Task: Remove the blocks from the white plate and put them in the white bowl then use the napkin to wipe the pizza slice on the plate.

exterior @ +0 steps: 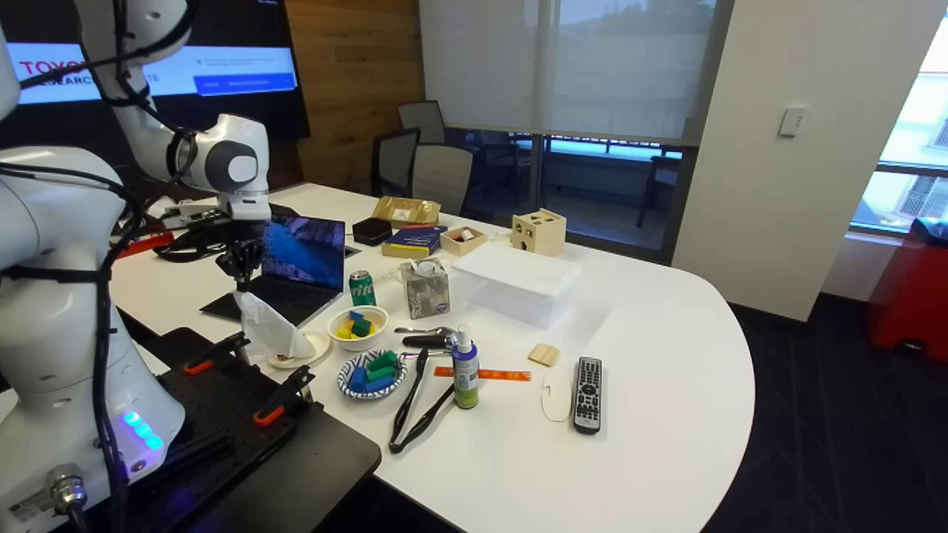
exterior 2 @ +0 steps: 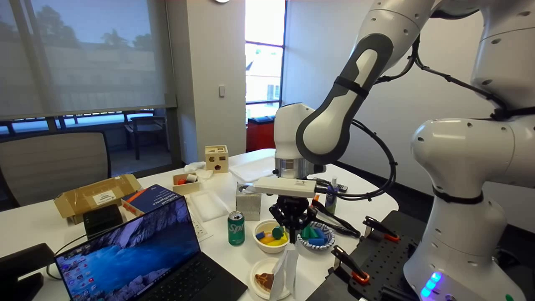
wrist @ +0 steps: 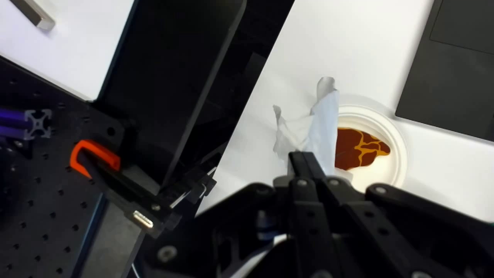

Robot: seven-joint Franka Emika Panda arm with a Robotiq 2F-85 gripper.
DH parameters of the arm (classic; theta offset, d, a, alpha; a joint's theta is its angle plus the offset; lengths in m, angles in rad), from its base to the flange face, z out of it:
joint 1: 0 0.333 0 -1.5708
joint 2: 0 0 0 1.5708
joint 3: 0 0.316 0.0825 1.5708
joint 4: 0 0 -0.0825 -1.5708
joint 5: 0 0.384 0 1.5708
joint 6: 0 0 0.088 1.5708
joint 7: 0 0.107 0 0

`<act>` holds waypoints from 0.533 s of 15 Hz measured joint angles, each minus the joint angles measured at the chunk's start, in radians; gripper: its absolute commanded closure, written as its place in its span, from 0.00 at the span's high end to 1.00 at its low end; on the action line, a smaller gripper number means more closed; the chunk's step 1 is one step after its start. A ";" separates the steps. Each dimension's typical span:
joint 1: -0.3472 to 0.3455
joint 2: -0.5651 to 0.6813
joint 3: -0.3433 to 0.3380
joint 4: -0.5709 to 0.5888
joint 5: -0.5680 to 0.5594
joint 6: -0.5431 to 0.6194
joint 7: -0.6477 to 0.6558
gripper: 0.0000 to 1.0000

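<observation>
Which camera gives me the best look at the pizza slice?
The wrist view. It shows the pizza slice largest, from above, with the napkin overlapping one side. Both exterior views show it smaller; in an exterior view the napkin hides most of the pizza slice.

pizza slice (wrist: 353, 148) and plate (wrist: 400, 154) partly hidden by napkin (wrist: 325, 129), laptop (exterior 2: 146, 263) cut off in an exterior view

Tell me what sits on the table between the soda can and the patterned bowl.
The white bowl, holding blocks, sits between the soda can and patterned bowl in both exterior views.
</observation>
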 measured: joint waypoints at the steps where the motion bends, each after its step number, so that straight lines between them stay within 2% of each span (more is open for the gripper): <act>1: 0.051 -0.001 -0.052 0.000 -0.004 0.020 0.000 0.00; 4: 0.222 -0.008 -0.226 0.000 -0.051 0.086 0.006 0.00; 8: 0.463 -0.061 -0.496 -0.001 -0.199 0.196 0.050 0.00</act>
